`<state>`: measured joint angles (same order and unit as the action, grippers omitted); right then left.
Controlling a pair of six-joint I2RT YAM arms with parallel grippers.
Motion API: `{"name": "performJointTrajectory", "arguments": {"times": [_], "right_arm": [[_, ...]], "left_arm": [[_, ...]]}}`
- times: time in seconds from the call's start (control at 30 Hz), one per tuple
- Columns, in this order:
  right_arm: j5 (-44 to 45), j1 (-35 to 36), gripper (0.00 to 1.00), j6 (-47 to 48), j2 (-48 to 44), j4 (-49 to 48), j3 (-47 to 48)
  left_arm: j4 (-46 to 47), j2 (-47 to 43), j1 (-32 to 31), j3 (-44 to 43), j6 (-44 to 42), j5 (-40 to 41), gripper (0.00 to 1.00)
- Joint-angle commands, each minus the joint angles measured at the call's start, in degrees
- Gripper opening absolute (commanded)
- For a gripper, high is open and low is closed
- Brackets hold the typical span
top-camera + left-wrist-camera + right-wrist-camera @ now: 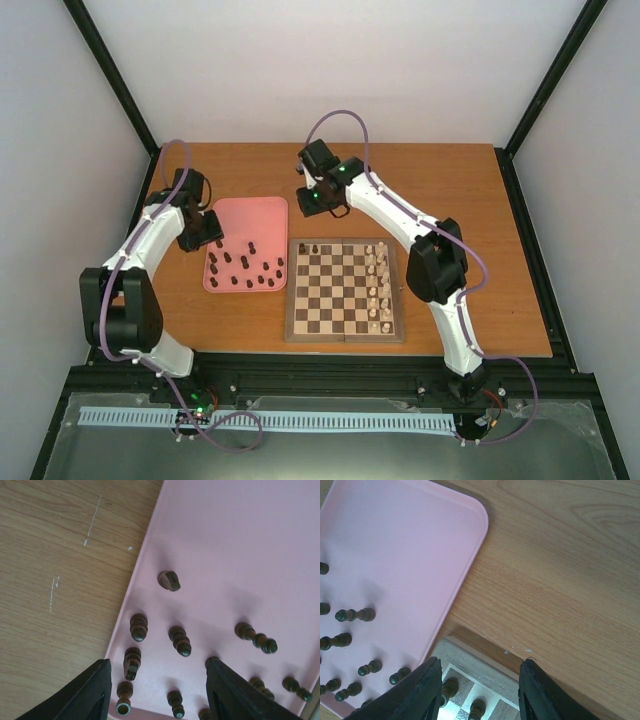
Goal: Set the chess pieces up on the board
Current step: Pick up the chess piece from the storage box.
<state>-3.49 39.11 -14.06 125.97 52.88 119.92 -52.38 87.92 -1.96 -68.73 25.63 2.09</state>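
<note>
Setup at an early stage: two dark pieces [449,687] on the board [345,338], the rest on the tray [250,212].

The two placed pieces stand at the board's far left corner. About a dozen more sit on the tray, just left of the board, and are yet to be moved. White pieces [372,292] fill the right-hand files. The tray pieces appear upright, long axis vertical, heads up. One near the tray's edge [170,580] seems upright too, its round top showing. The left gripper [160,695] hangs over the tray cluster, jaws partly apart, nothing gripped. The right gripper [480,690] hangs over the board's far left corner, jaws partly apart, with the two placed pieces beneath and neither held.
</note>
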Motion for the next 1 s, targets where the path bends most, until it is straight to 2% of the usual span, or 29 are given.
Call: {"name": "performJointTrajectory", "arguments": {"times": [0.0, 0.3, 0.6, 0.67, 0.97], "right_arm": [[-1.3, -1.0, 0.43, 1.0, 0.1, -0.8, -0.4], [-2.0, -2.8, 0.43, 1.6, 1.8, 0.8, 2.0], [-2.9, -4.1, 0.43, 1.7, 3.5, 1.6, 2.9], [-3.0, -4.3, 0.43, 1.8, 3.7, 1.8, 2.9], [-2.6, -4.5, 0.43, 2.5, 4.7, 3.6, 4.8]], "left_arm": [[3.3, 1.7, 0.6, -0.6, 0.7, -1.8, 0.50], [6.1, 6.8, 3.9, 0.8, 2.5, -6.5, 0.44], [4.7, 6.1, 4.1, 0.3, 1.3, -6.6, 0.40], [4.4, 6.4, 4.1, 0.8, 1.5, -6.4, 0.37], [6.5, 7.2, 5.5, 4.7, 2.9, -8.0, 0.33]]}}
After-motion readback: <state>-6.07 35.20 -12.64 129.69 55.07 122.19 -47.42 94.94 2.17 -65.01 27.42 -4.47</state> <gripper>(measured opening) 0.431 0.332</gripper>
